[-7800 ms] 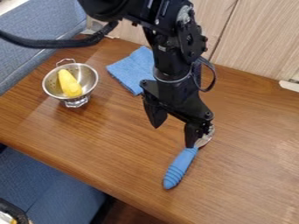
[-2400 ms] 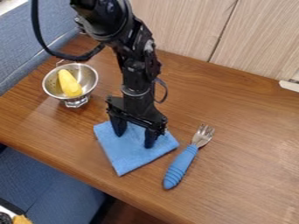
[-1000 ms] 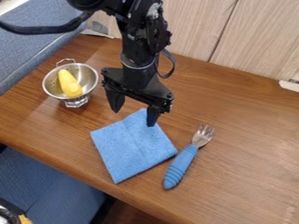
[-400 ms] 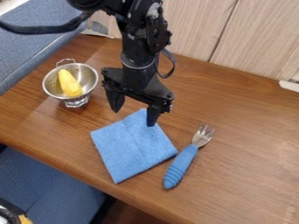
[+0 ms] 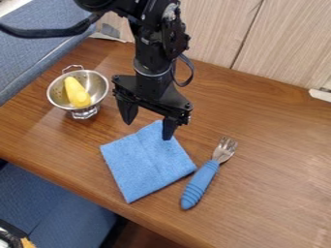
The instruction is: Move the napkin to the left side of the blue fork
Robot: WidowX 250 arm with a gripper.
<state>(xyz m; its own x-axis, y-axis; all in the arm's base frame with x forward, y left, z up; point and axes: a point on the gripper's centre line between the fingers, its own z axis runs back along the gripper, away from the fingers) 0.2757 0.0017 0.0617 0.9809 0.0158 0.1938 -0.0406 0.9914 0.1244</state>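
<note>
The black two-finger tool [image 5: 148, 131] hangs at the far edge of the square, folded blue cloth napkin [image 5: 147, 162], its fingers spread, released, with no cloth pinched between them. One fingertip overlaps the napkin's far corner in view; whether it touches, I cannot tell. The napkin lies flat on the brown wooden bench [image 5: 278, 169], left of the metal fork with a ribbed blue handle [image 5: 200, 184]. Its right corner stops just beside the handle, a thin strip of wood between; its near corner sits near the bench's front edge. The fork slants, tines toward the pale wood wall [image 5: 213, 34], with a broad stretch of bench to its right. Farther left, the footed silver metal colander [image 5: 98, 88] holds a yellow, elongated object [image 5: 77, 92], apart from the napkin.
</note>
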